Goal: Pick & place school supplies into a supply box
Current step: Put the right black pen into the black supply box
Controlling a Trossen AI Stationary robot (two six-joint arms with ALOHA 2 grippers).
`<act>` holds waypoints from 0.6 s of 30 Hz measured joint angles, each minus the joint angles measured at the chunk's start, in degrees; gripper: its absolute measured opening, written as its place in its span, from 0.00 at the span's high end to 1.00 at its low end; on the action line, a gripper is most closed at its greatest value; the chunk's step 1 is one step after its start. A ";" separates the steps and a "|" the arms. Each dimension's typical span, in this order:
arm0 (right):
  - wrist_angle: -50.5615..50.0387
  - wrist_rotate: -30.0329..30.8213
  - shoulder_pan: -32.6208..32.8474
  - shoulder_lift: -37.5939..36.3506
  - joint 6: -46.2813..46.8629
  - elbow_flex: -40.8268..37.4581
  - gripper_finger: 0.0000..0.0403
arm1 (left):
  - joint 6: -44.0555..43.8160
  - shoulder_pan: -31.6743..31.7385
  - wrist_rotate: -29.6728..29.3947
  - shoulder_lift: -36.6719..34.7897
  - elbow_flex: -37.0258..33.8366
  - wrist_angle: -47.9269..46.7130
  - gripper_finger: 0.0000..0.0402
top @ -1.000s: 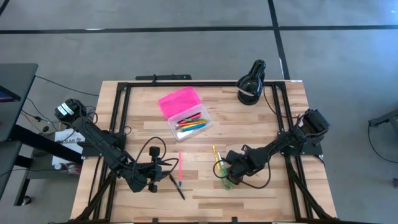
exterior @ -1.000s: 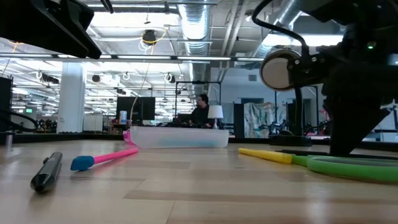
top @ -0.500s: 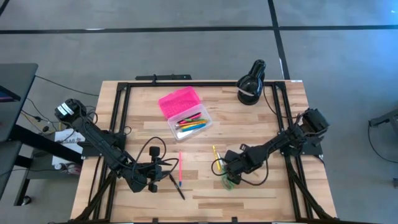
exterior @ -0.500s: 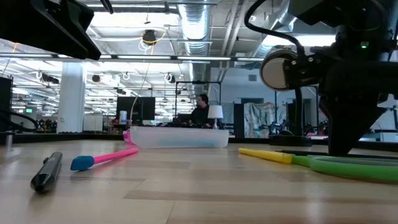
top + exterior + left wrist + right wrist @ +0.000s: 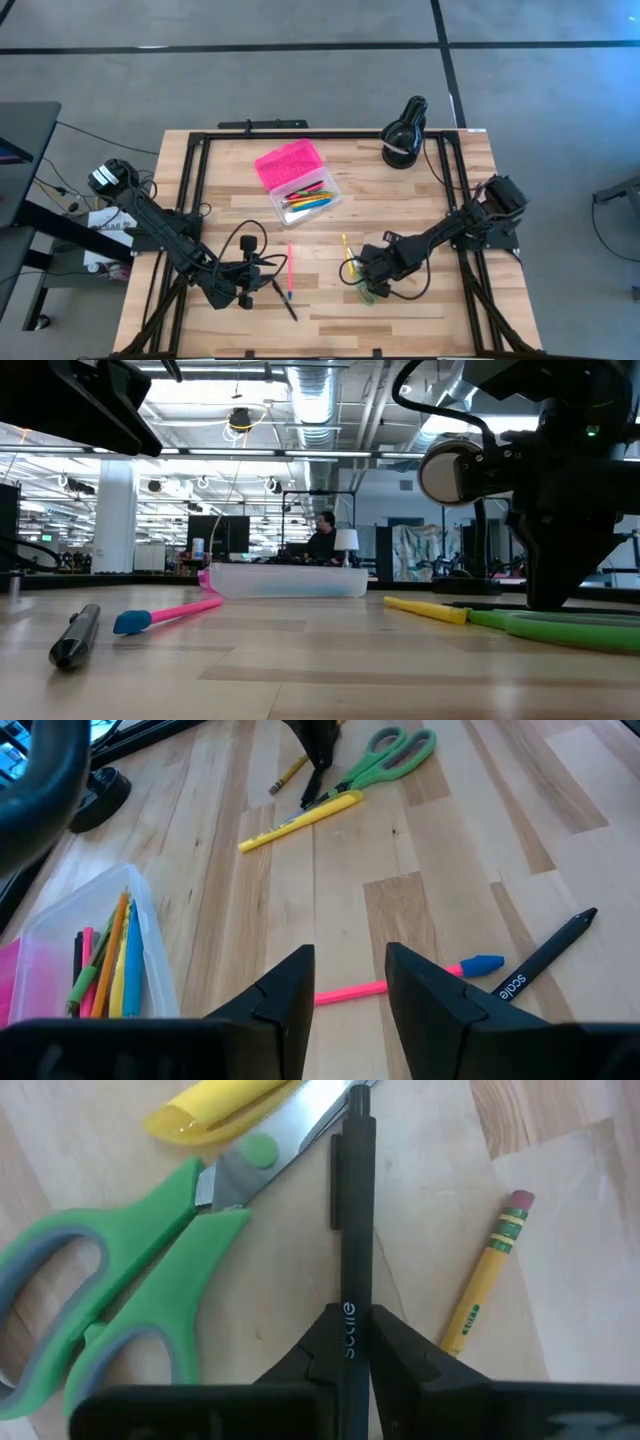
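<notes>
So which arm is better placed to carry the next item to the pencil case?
The right. Its gripper is shut on a black pen beside the green scissors, ready to lift. The left gripper is open, over the pink pen.

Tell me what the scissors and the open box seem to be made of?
The scissors look like shiny steel blades with matte green plastic handles; the blades reflect light. The open box seems plastic: a see-through base showing the pens inside, and a bright pink lid with a finely textured surface. The tabletop looks like pale wood planks with visible grain.
</notes>
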 joint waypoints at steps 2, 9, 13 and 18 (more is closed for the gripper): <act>-1.16 0.71 0.42 0.15 -1.30 1.16 0.94 | 0.00 -0.01 0.34 0.00 0.00 -0.03 0.70; -2.61 3.43 0.96 0.02 -5.03 5.63 0.98 | 0.00 0.00 1.51 0.00 0.00 -0.11 0.70; -3.60 6.86 1.29 -0.03 -8.45 7.98 0.95 | 0.02 -0.02 1.53 0.00 0.00 -0.11 0.70; -2.17 15.46 -0.53 -0.05 -17.36 11.50 0.95 | 0.02 -0.02 1.53 0.00 0.00 -0.09 0.70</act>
